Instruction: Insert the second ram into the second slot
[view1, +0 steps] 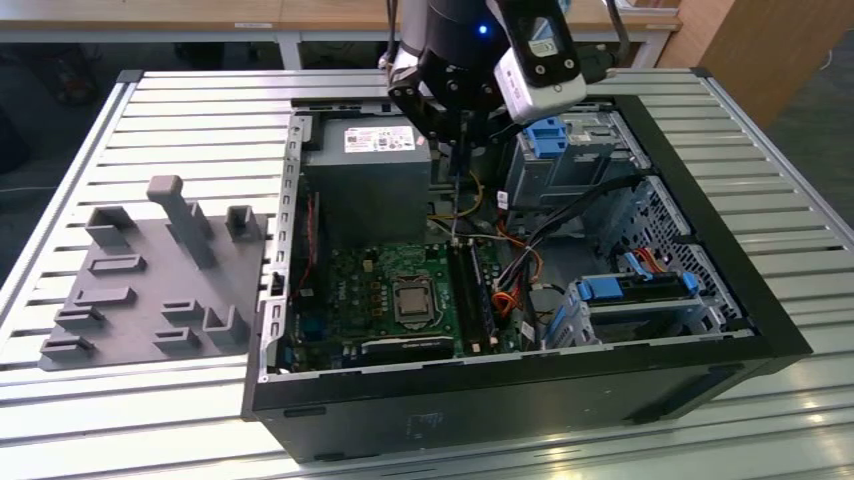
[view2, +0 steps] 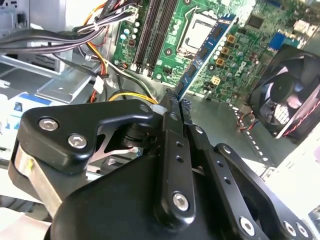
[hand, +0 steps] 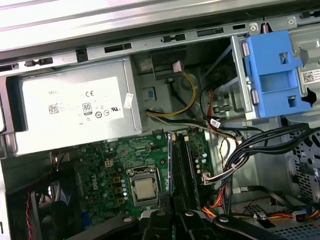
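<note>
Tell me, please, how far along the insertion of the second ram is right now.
Done: the second ram is picked up, clamped by one end in the gripper. In hand: it hangs above the motherboard, close to the memory slots, inside the open computer case. Left: it is not seated in a slot yet. I cannot tell whether another stick already sits there.

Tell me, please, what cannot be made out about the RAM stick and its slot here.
- Second wrist view: the gripper, jaws shut, covers the second ram's held end.
- First wrist view: the ram slots' near ends are hidden behind the gripper.
- Exterior view: whether the ram's tip touches a slot is too small to tell.
</note>
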